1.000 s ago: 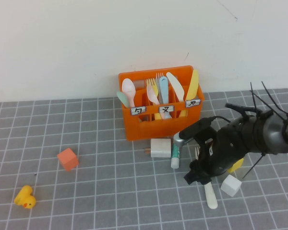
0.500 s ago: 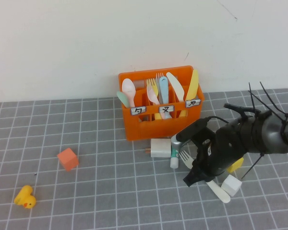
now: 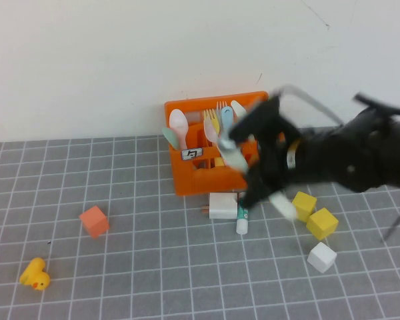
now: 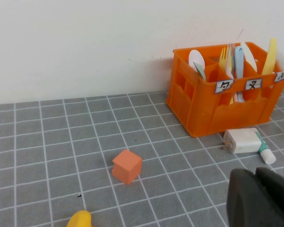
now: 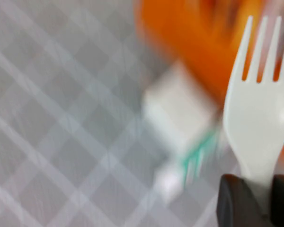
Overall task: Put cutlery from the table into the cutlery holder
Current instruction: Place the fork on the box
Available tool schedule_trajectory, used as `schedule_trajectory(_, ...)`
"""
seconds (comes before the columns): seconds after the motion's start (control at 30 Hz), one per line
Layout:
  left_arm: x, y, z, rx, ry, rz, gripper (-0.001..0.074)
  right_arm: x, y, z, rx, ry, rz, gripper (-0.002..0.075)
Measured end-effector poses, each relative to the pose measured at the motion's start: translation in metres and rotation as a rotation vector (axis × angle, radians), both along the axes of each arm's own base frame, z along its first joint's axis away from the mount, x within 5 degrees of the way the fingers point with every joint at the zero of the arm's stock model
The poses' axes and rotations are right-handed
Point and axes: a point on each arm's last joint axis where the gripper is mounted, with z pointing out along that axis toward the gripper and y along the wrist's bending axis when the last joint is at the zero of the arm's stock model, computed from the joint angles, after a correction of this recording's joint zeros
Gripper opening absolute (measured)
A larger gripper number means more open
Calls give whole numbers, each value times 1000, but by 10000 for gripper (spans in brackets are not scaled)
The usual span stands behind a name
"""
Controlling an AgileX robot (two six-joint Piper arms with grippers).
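Note:
The orange cutlery holder [image 3: 187,177] stands against the back wall with several utensils upright in it, among them a pale blue one [image 3: 227,120]. My right gripper [image 3: 257,179] is in the air just in front of the holder's right half, shut on the cream-white fork [image 3: 232,159]. In the right wrist view the fork [image 5: 255,109] sticks out from the right gripper [image 5: 255,198], tines toward the holder [image 5: 203,42]. My left gripper [image 4: 259,196] is shut and empty, high over the grey table [image 4: 61,142]. It is out of the high view.
A white box [image 3: 222,205] and a white-and-green tube [image 3: 243,221] lie in front of the holder. Two yellow cubes [image 3: 313,213] and a white cube [image 3: 321,257] sit at the right. An orange cube [image 3: 94,221] and a yellow duck [image 3: 35,274] are at the left.
My right gripper has lifted the fork off the table and swung it up and left toward the holder. The yellow cubes it covered now show.

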Motion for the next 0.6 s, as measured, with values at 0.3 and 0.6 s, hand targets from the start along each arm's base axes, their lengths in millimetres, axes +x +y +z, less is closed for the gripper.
schedule_trajectory(0.3, 0, 0, 1, -2, -6, -2, 0, 6, 17, 89, 400, -641, 82, 121)
schedule_trajectory(0.6, 0, 0, 1, -2, -6, -2, 0, 37, 27, 46, 540, -874, -31, 121)
